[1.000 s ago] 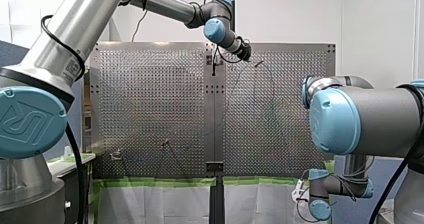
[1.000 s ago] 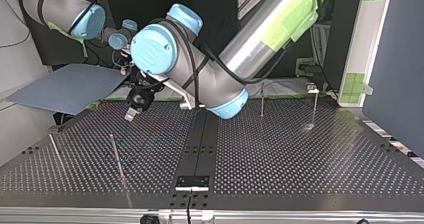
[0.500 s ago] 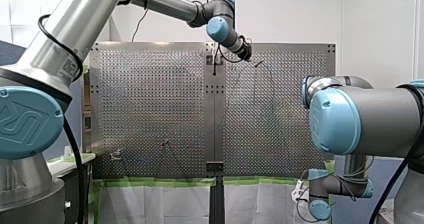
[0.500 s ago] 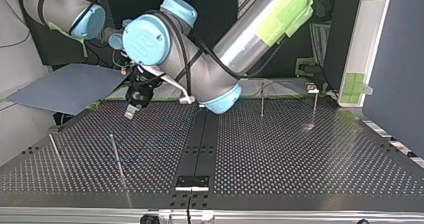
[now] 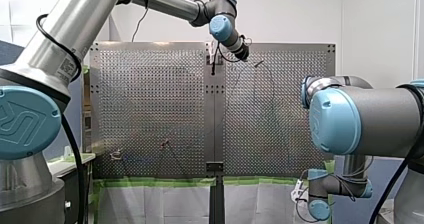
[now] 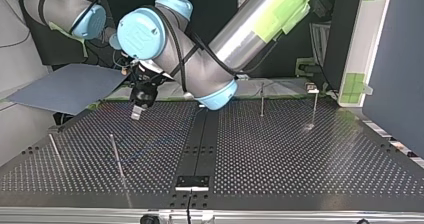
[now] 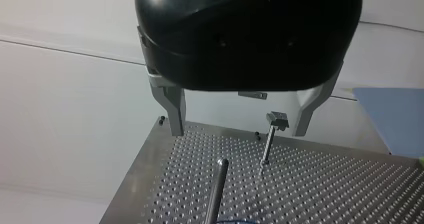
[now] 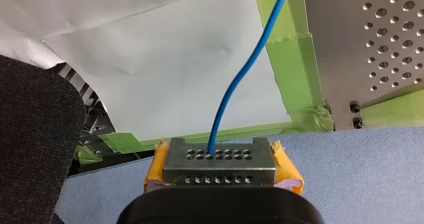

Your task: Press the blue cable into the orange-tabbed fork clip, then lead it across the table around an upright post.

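Note:
The blue cable (image 8: 235,84) runs out from between the yellow pads of my right gripper (image 8: 217,156), which is shut on it beside the table's green-taped edge. On the table the cable (image 6: 142,151) shows only as a faint line. My left gripper (image 6: 136,115) hangs above the table at the top view's left, black with metal fingers (image 7: 175,111), open and holding nothing. Ahead of the left gripper (image 7: 240,131) stand a plain upright post (image 7: 217,184) and a post with a clip head (image 7: 274,129). A reddish-tipped clip (image 5: 165,143) sits near the front view's lower left.
Thin upright posts (image 6: 116,156) stand at the top view's near left, and two more posts (image 6: 262,98) at its far right. A blue-grey board (image 6: 70,86) lies past the table's far left corner. My right arm (image 5: 360,121) is folded low at the front view's right.
My left arm's wrist has swung, so its gripper now points more steeply down and has shifted slightly toward the top view's right. The right arm has not moved.

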Controlling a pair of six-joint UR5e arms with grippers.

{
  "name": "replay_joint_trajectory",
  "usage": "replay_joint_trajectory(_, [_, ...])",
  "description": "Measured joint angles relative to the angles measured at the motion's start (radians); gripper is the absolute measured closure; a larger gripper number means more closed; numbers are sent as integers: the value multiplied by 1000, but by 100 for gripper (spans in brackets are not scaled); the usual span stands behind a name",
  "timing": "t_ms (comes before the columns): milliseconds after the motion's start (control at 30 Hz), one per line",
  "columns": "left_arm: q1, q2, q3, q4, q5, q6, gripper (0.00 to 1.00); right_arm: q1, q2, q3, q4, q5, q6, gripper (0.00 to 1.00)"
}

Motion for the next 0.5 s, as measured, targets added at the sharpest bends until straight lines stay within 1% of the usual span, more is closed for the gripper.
replay_joint_trajectory(267, [-10,4,-8,-7,-72,-37,0,4,0,0,-1,0,0,100])
replay_joint_trajectory(500, [-18,7,-8,-9,-133,-55,0,6,1,0,-2,0,0,100])
